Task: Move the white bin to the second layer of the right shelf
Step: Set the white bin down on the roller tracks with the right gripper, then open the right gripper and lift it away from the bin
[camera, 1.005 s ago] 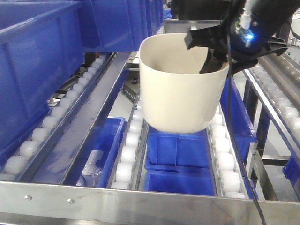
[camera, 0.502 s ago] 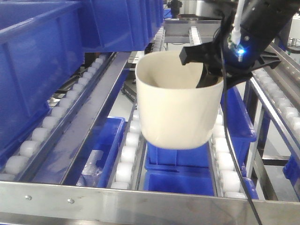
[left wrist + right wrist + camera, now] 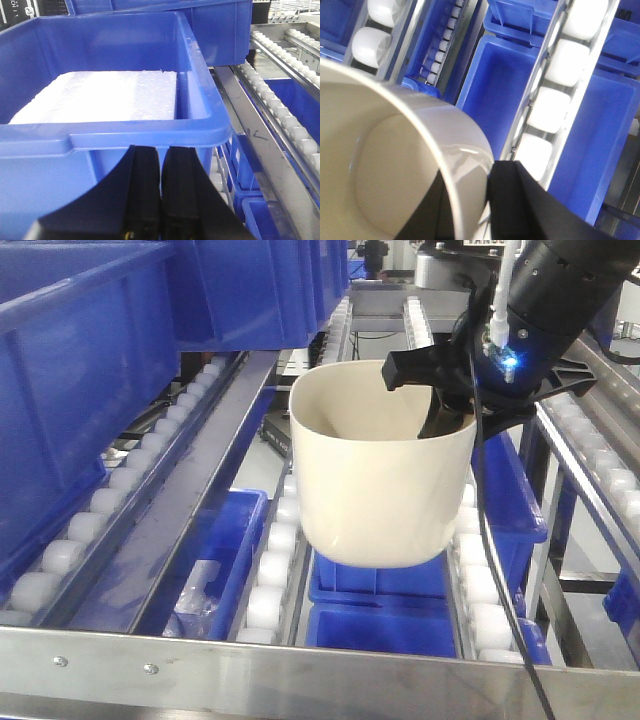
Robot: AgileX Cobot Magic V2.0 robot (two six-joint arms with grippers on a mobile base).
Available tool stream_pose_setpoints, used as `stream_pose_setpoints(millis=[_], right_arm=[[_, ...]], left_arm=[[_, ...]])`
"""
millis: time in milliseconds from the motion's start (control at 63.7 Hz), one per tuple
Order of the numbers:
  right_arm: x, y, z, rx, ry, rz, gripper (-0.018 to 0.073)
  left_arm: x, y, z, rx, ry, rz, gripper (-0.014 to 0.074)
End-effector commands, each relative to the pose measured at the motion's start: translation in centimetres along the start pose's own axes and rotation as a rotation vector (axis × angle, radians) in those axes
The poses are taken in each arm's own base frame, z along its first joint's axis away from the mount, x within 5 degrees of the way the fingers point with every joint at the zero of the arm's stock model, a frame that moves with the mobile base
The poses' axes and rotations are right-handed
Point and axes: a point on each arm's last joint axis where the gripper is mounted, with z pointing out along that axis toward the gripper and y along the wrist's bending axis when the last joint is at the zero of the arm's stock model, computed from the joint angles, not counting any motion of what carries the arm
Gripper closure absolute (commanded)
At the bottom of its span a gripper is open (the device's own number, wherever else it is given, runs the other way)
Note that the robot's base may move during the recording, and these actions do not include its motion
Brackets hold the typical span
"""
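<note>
White bin (image 3: 380, 465) has dropped a little over the last sec and shifted slightly left; base now sits lower between the two roller rails of the right shelf second layer (image 3: 270, 575), front bar nearest cam. Can't tell if base touches rollers yet. R gripper (image 3: 440, 400) pinches the bin's right wall at the rim, one finger inside, one outside (wrist view confirms). L gripper (image 3: 160, 185) closed on nothing, parked by a blue crate (image 3: 125, 130) w/ white foam. Judgement: placement nearly done, lower then release next
</note>
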Motion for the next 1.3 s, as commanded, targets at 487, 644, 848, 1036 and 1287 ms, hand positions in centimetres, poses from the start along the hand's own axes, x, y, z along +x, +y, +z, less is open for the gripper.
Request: stream_pose_setpoints(millis=[487,644,848,1036,1287], right_arm=[[-1.5,0.4,-0.8,-0.016,-0.075,-0.003,0.0504],[-1.5,0.4,-0.8,-0.017,-0.080,-0.003,0.0487],[-2.2,0.5,-1.9,-0.027,-0.136,-0.003,0.0205],[-2.6,0.7,-3.0,-0.035,-0.177,-0.003,0.0081],[-3.3,0.9,-5.0,-0.048,-0.238,-0.005,0.0081]], left_arm=[[0.4,0.0,0.0,-0.004,-0.063,-0.009,0.0512],[0.4,0.0,0.0,-0.004,-0.063,-0.009,0.0512],[0.4,0.0,0.0,-0.004,-0.063,-0.009,0.0512],[0.4,0.0,0.0,-0.004,-0.063,-0.009,0.0512],[0.4,0.0,0.0,-0.004,-0.063,-0.009,0.0512]])
